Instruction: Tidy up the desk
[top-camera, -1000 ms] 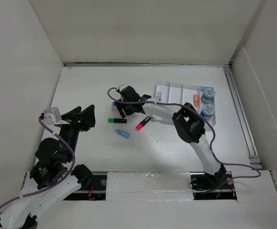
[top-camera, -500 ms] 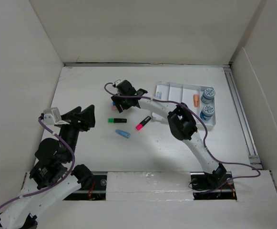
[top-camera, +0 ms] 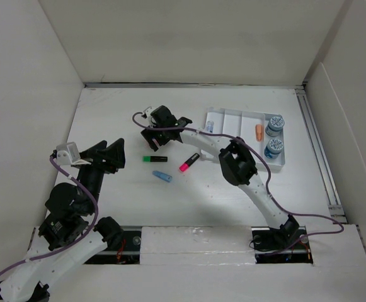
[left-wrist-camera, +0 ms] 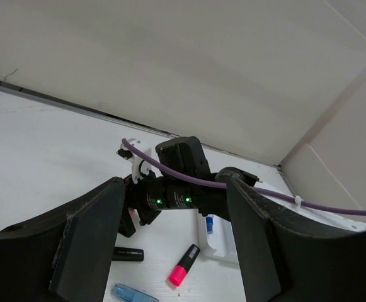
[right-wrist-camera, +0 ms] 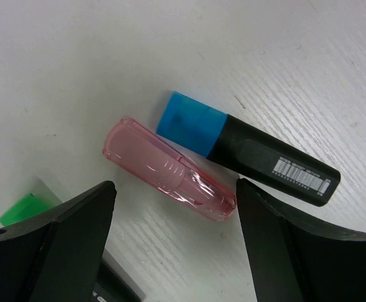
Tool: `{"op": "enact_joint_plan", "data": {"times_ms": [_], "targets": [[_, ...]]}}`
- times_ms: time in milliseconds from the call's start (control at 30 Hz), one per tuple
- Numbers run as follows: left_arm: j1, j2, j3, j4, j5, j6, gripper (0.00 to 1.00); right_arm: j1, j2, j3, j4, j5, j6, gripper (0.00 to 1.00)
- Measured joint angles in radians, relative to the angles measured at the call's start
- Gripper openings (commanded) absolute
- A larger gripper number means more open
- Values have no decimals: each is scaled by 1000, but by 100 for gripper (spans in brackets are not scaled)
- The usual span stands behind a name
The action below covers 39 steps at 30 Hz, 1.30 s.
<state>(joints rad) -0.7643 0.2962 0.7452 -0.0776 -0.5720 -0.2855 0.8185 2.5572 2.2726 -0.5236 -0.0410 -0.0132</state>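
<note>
Hovering right claw: is reaching far across, low over the left-centre part of the tabletop; its jaws are standing wide apart, gripping nothing
Lying between its jaws: a clear pink cap is resting flat on the tabletop, touching a blue-capped black highlighter just beyond it; whether the claw is touching the surface I cannot tell
Raised left claw: is hanging over the tabletop's left side, jaws apart, holding nothing
Tabletop: matte white; is carrying a green highlighter, a pink highlighter and a blue cap near the middle
Compartmented tray: is sitting at the far right, holding two bottles and an orange piece
Edges: white panels are walling the far, left and right sides
Open room: white surface is showing between the highlighters and the near edge
</note>
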Motion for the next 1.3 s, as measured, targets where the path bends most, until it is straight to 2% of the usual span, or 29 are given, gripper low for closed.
{"op": "enact_joint_plan", "data": {"times_ms": [167, 300, 400, 500, 567, 600, 700, 767, 1033, 1133, 1167, 1300], "targets": [[0, 0, 0, 0, 0, 0, 61, 8, 3, 4, 1, -37, -29, 65], [0, 0, 0, 0, 0, 0, 61, 11, -4, -22, 24, -53, -32, 46], [0, 0, 0, 0, 0, 0, 61, 12, -55, -123, 77, -62, -12, 43], [0, 0, 0, 0, 1, 0, 61, 13, -128, -253, 124, -90, 20, 45], [0, 0, 0, 0, 2, 0, 61, 14, -165, -311, 133, -100, 37, 55], [0, 0, 0, 0, 3, 0, 61, 14, -174, -321, 133, -101, 44, 68], [0, 0, 0, 0, 6, 0, 61, 17, -174, -314, 134, -88, 52, 78], [0, 0, 0, 0, 8, 0, 61, 20, -165, -289, 120, -77, 54, 80], [0, 0, 0, 0, 11, 0, 61, 21, -42, -87, 77, -60, 51, 77], [0, 0, 0, 0, 13, 0, 61, 23, -16, -41, 53, -47, 43, 69], [0, -1, 0, 0, 14, 0, 61, 25, -8, -24, 44, -43, 42, 62], [0, -3, 0, 0, 14, 0, 61, 39, 11, 5, 28, -22, 32, 46]]}}
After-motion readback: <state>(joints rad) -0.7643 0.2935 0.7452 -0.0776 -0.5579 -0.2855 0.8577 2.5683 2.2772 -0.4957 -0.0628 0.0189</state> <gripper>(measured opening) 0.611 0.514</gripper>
